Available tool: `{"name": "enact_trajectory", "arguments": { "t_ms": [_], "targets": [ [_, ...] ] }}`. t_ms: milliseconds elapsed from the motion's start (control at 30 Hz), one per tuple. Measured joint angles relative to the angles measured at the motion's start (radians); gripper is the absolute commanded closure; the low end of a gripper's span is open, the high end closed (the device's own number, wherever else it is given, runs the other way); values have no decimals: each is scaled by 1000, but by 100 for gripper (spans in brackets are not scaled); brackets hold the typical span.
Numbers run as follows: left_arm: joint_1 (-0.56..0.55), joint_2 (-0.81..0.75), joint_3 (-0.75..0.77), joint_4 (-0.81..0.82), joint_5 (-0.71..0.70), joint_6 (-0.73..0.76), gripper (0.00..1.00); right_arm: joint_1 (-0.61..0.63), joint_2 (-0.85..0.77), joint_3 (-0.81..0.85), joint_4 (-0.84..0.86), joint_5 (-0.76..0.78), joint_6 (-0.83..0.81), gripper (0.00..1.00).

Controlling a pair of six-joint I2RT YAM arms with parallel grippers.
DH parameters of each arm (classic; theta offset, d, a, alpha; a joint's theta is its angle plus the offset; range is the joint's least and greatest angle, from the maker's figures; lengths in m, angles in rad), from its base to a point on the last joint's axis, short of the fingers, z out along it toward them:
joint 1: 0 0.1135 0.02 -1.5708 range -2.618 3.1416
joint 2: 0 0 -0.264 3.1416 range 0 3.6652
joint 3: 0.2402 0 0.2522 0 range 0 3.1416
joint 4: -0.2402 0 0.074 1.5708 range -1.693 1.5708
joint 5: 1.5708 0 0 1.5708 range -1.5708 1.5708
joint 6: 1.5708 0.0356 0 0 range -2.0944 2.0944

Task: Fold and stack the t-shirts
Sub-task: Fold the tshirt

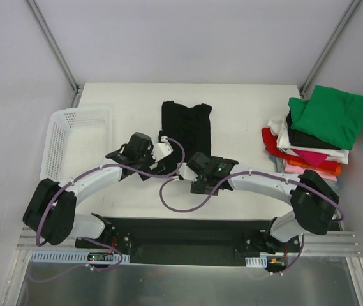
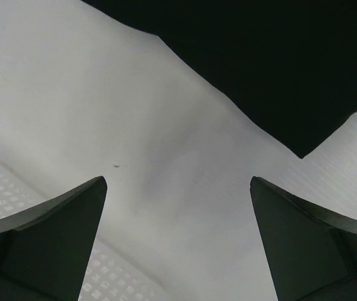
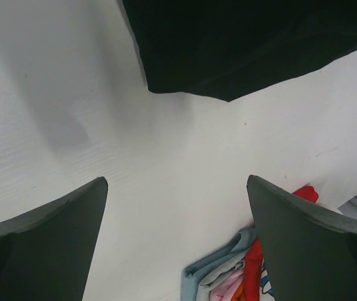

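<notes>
White table [image 1: 245,115], grey walls around. Left gripper [image 2: 178,180] and right gripper [image 3: 175,179]: jaws spread wide, holding nothing, over bare table just near of the black t-shirt [image 1: 186,126]. The overhead view shows the mesh basket [image 1: 73,137] at left and the folded stack [image 1: 309,150] at right with green on top.

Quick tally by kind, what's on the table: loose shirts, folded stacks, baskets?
black t-shirt, loose and lying flat: 1
stack of folded t-shirts: 1 (layers overlap too much to count the shirts in it)
white mesh basket: 1
Total: 3
</notes>
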Motion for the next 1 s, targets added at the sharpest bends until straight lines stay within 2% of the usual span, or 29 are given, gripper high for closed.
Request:
{"name": "enact_trajectory", "arguments": {
  "t_ms": [200,367,533,767,1000],
  "targets": [
    [0,12,56,2,61,-52,1,0,35,0,76,4,-9,3],
    [-6,7,34,34,151,-96,2,3,50,-32,168,34,-30,3],
    [-16,-64,-143,162,195,-100,1,13,58,-92,240,80,-58,3],
    [-34,-163,-326,347,135,-36,1,31,60,-128,319,131,-82,3],
    [-56,-187,-507,694,41,111,1,55,60,-211,456,201,-140,4]
  ]
}}
